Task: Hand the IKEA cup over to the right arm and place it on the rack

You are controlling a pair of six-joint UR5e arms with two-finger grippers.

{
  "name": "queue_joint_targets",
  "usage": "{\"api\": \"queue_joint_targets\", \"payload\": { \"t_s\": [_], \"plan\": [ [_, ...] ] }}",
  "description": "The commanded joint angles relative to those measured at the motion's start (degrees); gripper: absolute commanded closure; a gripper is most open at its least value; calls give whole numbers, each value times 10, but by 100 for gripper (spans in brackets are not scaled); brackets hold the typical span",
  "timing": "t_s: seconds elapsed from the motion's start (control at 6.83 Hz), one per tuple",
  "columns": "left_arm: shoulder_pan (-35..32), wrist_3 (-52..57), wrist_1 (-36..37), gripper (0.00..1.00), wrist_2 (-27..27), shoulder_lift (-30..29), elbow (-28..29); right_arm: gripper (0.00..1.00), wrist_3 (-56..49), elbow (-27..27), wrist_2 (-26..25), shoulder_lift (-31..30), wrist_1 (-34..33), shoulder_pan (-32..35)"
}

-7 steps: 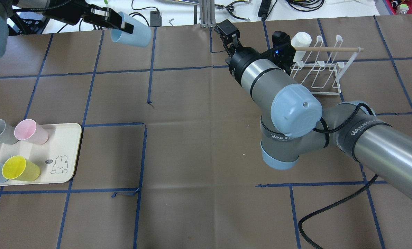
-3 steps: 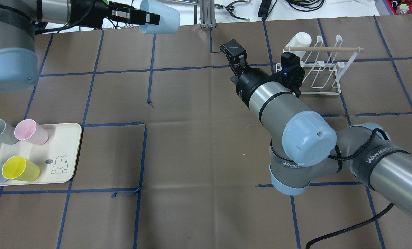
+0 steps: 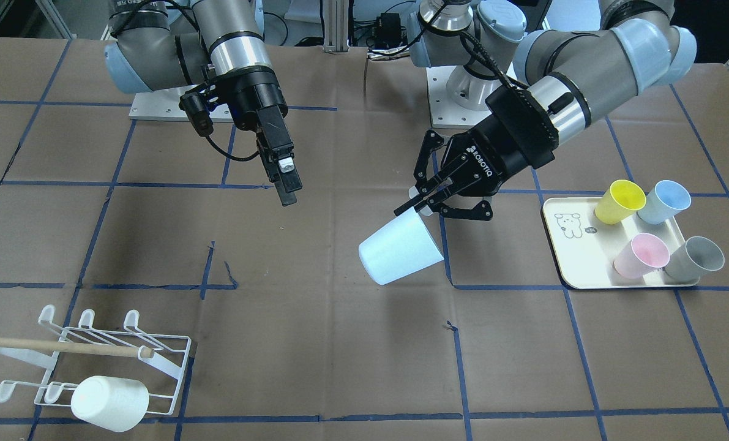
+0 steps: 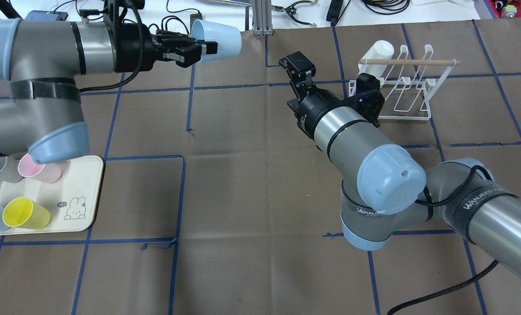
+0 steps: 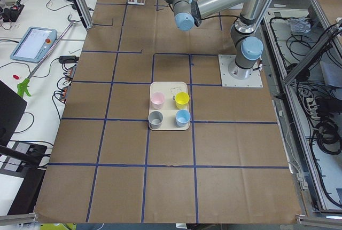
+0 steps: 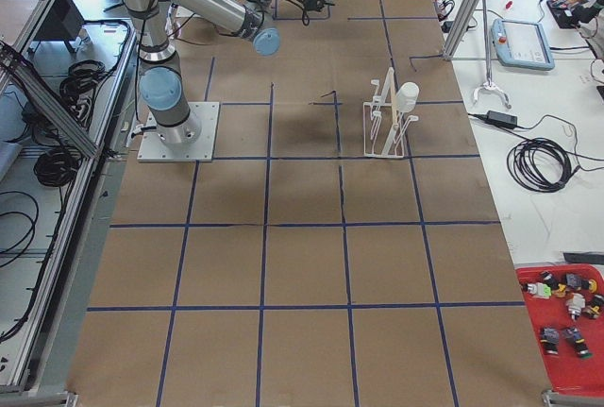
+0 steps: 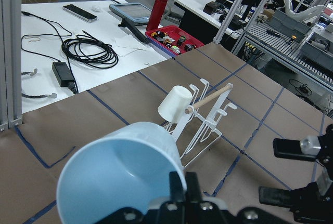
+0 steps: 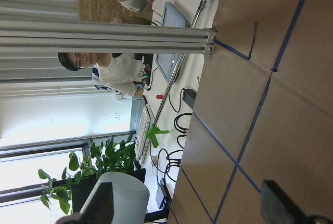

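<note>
My left gripper (image 4: 201,48) is shut on the rim of a light blue cup (image 4: 218,37) and holds it on its side, in the air over the table's far middle. In the front view the cup (image 3: 401,252) hangs below that gripper (image 3: 418,207). The left wrist view shows the cup's (image 7: 119,177) mouth close up. My right gripper (image 4: 298,68) is open and empty, to the right of the cup and apart from it; its fingers stand wide in the right wrist view (image 8: 190,208). The white wire rack (image 4: 411,89) with its wooden rod stands at the far right.
A white cup (image 4: 377,50) sits upturned on the rack's far left prong. A cream tray (image 4: 83,192) at the near left holds yellow, pink, grey and blue cups. Cables and tools lie beyond the table's far edge.
My left arm has carried the blue cup to the right, toward the table's middle. My right gripper has drawn back toward the robot and a little right, still open.
</note>
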Motion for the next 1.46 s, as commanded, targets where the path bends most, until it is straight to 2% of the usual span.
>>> {"api": "queue_joint_targets", "payload": {
  "t_s": [0.0,0.15,0.29,0.44,1.32],
  "plan": [
    [-32,-107,225,100,2,-3,-89,0,99,-7,12,2,1,11],
    [-35,-160,312,100,1,-10,-118,0,106,-19,13,6,7,14],
    [-36,-162,326,100,0,4,-147,0,121,-19,15,6,33,15],
    [-36,-162,336,100,-1,13,-163,0,121,-19,15,9,34,15],
    [-37,-164,336,100,1,14,-161,0,124,-61,26,49,31,47]
  ]
}}
